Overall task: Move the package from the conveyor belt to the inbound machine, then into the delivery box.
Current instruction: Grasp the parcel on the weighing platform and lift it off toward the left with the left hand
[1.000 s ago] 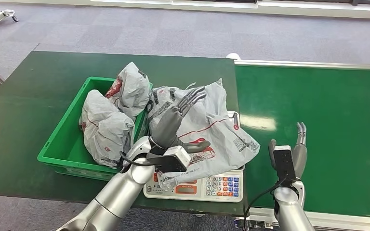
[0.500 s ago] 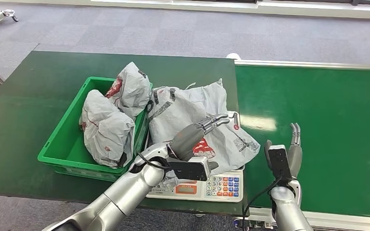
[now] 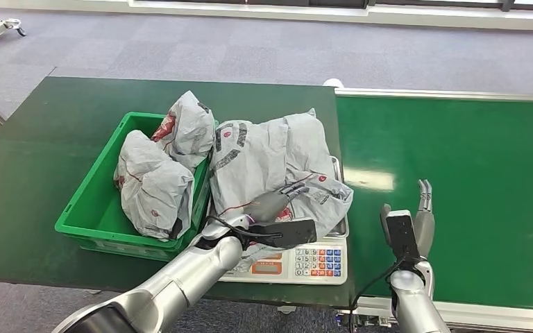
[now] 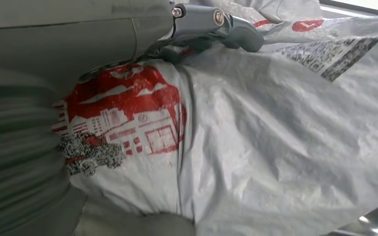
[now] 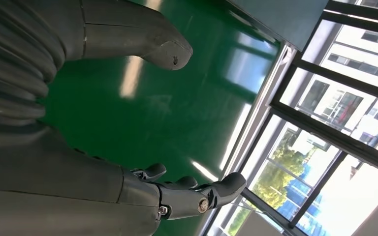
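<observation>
Scale: left hand lowered onto package.

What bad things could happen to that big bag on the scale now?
The big grey plastic package overhangs the white scale, so it might slide off. The left hand lies flat on the slippery plastic, so it could slip. The green plastic crate already holds two grey bags, so space looks tight.

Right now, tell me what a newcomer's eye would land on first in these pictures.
The big grey package printed in red, lying on the scale at the table's middle, with the left hand resting on it. Beside it, a green box holds two more grey bags, while the right hand hangs open above the green conveyor belt.
</observation>
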`<state>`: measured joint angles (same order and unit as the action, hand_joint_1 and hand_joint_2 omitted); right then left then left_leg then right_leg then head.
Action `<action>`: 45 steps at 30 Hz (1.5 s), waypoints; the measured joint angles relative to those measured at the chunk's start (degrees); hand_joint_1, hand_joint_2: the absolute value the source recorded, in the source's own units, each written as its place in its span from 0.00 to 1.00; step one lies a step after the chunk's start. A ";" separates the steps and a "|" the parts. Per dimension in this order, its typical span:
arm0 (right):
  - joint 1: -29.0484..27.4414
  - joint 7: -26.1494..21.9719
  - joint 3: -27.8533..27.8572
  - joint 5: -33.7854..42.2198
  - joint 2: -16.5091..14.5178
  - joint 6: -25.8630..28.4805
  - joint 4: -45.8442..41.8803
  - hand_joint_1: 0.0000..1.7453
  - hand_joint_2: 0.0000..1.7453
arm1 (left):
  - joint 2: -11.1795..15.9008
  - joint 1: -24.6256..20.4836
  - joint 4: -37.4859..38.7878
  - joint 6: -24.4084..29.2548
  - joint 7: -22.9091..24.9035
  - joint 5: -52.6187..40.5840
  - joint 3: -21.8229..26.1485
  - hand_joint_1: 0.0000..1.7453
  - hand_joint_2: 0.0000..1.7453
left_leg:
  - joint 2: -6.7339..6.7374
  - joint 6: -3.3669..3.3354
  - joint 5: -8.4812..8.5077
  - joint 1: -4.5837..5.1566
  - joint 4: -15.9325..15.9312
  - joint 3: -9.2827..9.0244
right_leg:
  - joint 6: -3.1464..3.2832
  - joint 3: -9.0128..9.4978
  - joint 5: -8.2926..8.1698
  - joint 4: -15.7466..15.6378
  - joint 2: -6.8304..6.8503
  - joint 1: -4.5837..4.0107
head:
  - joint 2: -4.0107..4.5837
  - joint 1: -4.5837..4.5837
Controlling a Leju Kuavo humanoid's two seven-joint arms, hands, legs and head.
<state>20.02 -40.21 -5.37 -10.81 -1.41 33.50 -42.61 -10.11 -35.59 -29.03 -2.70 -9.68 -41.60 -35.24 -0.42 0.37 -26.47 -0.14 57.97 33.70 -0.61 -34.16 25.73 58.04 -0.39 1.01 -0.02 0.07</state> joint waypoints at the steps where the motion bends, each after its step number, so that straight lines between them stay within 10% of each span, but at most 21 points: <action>1: -0.25 0.00 0.04 -0.18 0.01 -0.20 -0.25 0.00 1.00 | 0.18 0.22 -0.16 0.20 0.84 -0.78 0.23 1.00 1.00 | 0.08 0.02 -0.11 0.00 -0.02 0.04 | 0.01 0.05 -0.01 0.00 -0.07 -0.01 | 0.00 0.01; 7: -1.06 0.00 0.42 -0.71 0.01 -0.93 -1.46 0.00 1.00 | 0.73 1.47 -1.62 0.25 1.90 -4.11 2.32 1.00 1.00 | 0.33 0.20 -0.22 -0.03 -0.08 -0.25 | 0.08 0.28 -0.07 -0.02 -0.38 -0.06 | 0.00 0.01; 17: -3.56 -0.01 1.71 -1.00 0.01 -2.20 -5.18 0.00 1.00 | 2.34 5.90 -8.36 -6.65 -11.59 0.97 7.91 1.00 1.00 | 0.23 0.53 0.54 -0.20 -0.14 -0.76 | 0.45 0.26 -0.39 0.04 -0.36 -0.21 | 0.00 0.00; 24: -4.60 -0.01 2.91 -1.74 0.01 -3.38 -6.97 0.00 1.00 | 3.67 10.49 -17.84 -31.38 -28.67 18.09 9.32 1.00 1.00 | 0.01 0.47 0.49 -0.18 -0.13 -0.28 | 0.37 -0.16 -0.30 0.04 -0.14 -0.17 | 0.00 0.01; 30: -5.68 0.00 3.89 -1.74 0.03 -3.70 -8.64 0.00 1.00 | 5.17 16.04 -33.43 -43.86 -30.60 37.17 8.45 1.00 1.00 | 0.02 0.35 0.41 -0.10 -0.11 -0.04 | 0.27 -0.39 -0.25 0.03 -0.14 -0.09 | 0.00 0.01; 41: -7.47 0.00 5.63 -1.74 0.03 -3.87 -11.53 0.00 1.00 | 2.61 20.16 -48.05 -44.33 -30.60 46.96 15.61 1.00 1.00 | 0.02 0.30 0.40 -0.09 -0.11 0.00 | 0.23 -0.41 -0.22 0.03 -0.08 -0.08 | 0.00 0.00; 45: -7.85 -0.01 5.88 -1.84 0.03 -3.68 -12.07 0.00 1.00 | 0.07 20.56 -50.73 -27.16 -30.61 43.51 21.71 1.00 1.00 | 0.02 0.30 0.40 -0.09 -0.11 0.00 | 0.23 -0.40 -0.23 0.03 -0.08 -0.08 | 0.00 0.00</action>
<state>12.17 -40.22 0.52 -12.64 -1.38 29.82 -54.69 -10.04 -15.03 -79.76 -29.86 -40.29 1.91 -13.53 -0.40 0.67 -26.07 -0.24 57.85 33.70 -0.38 -34.57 25.50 58.07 -0.47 0.93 -0.02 0.07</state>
